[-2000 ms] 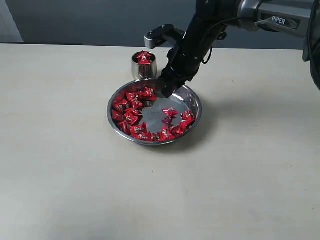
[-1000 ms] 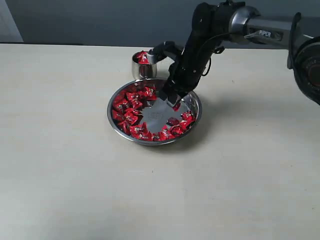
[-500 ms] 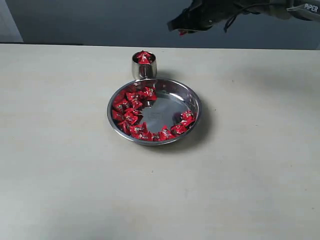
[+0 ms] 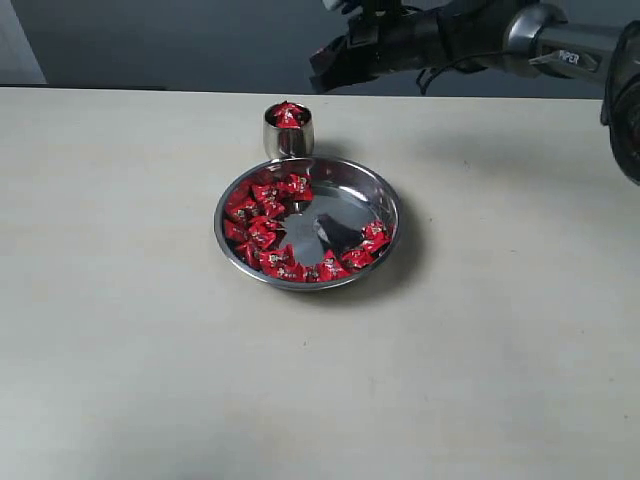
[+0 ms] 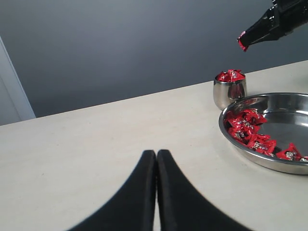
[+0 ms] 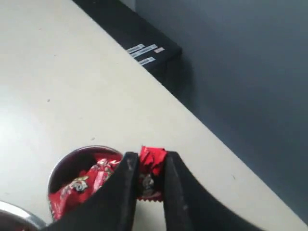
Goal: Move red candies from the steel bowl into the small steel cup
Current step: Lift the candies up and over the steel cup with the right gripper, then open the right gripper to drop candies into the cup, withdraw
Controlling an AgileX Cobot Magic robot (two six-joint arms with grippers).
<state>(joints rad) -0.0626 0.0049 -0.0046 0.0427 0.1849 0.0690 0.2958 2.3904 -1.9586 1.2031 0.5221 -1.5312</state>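
The wide steel bowl [image 4: 388, 208] sits mid-table with several red candies [image 4: 262, 228] along its left and front inner wall. Behind it, touching its rim, stands the small steel cup [image 4: 288, 139], heaped with red candies [image 4: 289, 114]. My right gripper [image 4: 322, 66] hangs high above and a little right of the cup, shut on one red candy [image 6: 152, 169]; the cup [image 6: 62, 171] lies below it in the right wrist view. My left gripper [image 5: 156, 155] hangs high over bare table, far left of the bowl [image 5: 237, 143], its fingers pressed together with nothing between them.
A dark box [image 6: 134, 41] with white labels lies at the table's far edge in the right wrist view. A grey wall [image 4: 180, 40] runs behind the table. The beige tabletop [image 4: 150, 350] spreads wide around the bowl.
My right gripper lifted out of the bowl with one candy, rose high, and has since shifted left toward a spot over the cup. The bowl's right side holds one candy fewer.
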